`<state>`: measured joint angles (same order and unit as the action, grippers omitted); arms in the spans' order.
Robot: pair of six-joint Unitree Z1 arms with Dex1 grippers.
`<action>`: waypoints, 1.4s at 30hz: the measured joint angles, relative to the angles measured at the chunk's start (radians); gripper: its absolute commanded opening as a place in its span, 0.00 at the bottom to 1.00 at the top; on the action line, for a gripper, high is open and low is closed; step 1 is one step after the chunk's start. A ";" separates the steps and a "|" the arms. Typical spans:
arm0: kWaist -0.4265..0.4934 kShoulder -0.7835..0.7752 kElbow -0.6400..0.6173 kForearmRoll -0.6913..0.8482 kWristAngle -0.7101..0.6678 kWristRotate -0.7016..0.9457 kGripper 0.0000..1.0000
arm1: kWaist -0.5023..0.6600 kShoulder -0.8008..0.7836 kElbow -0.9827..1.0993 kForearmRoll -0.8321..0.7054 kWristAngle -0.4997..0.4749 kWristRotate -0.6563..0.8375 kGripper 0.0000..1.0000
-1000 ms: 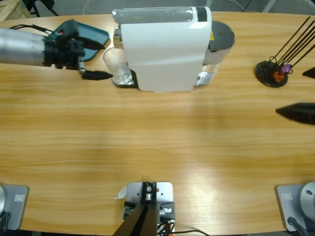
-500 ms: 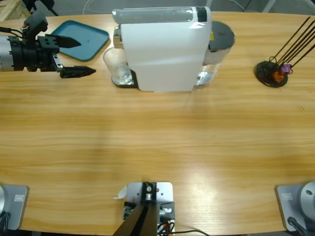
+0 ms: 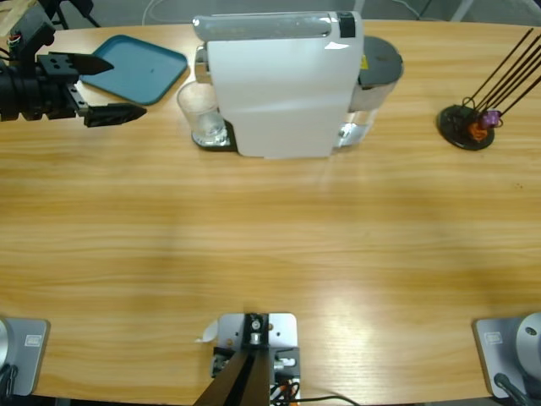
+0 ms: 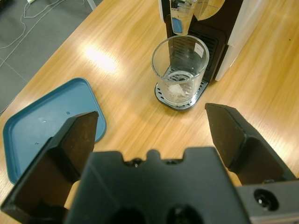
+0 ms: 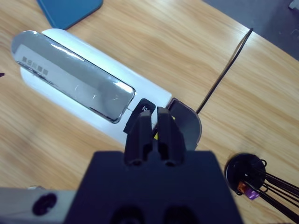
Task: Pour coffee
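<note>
Left gripper [image 3: 108, 87] sits at the upper left edge of the high view, jaws spread wide, nothing between them. Versus 0.5 s ago it has pulled further left, away from the glass [image 3: 201, 112]; a second ago its lower jaw tip was right at the glass. The right arm's black jaw tips, visible at the right edge a second ago, are gone from the high view.

In the left wrist view the left gripper [image 4: 154, 126] has the glass [image 4: 180, 70] straight ahead, upper centre of the frame, well apart from the jaw tips, upright on the round drip grate [image 4: 178, 97] under the spout [image 4: 180, 18]. Coffee: can't make out any amber layer; only a pale glint at the bottom of the glass. Teal tray [image 4: 44, 123] lies at the left, beside the left jaw; in the high view the tray [image 3: 139, 61] is under the upper jaw tip.

Right gripper [image 5: 152, 133]: jaws pressed together, holding nothing, above the white coffee machine [image 5: 88, 91], tips over the black patch at its chrome lid's end, next to the grey round water tank lid [image 5: 187, 123]. Black capsule stand [image 5: 250, 179] with thin rods at lower right; in the high view it's at the right edge [image 3: 467, 127] with small orange and purple capsules.

Writing: a small yellow label on the machine near the tank, not readable; lid markings not legible.
</note>
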<state>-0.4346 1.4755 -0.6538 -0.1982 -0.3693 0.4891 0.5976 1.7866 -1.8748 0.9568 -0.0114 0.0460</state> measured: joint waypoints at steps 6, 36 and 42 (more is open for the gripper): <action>0.000 -0.016 0.020 0.000 0.000 0.000 1.00 | 0.000 0.049 -0.038 0.010 0.009 0.000 0.00; -0.008 -0.016 0.020 0.000 0.000 0.000 1.00 | 0.008 0.096 -0.039 0.035 0.022 0.000 0.00; -0.008 -0.016 0.020 0.000 0.000 0.000 1.00 | 0.009 0.096 -0.035 0.036 0.022 0.000 0.00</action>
<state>-0.4427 1.4592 -0.6336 -0.1982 -0.3689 0.4887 0.6062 1.8828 -1.9098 0.9930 0.0107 0.0461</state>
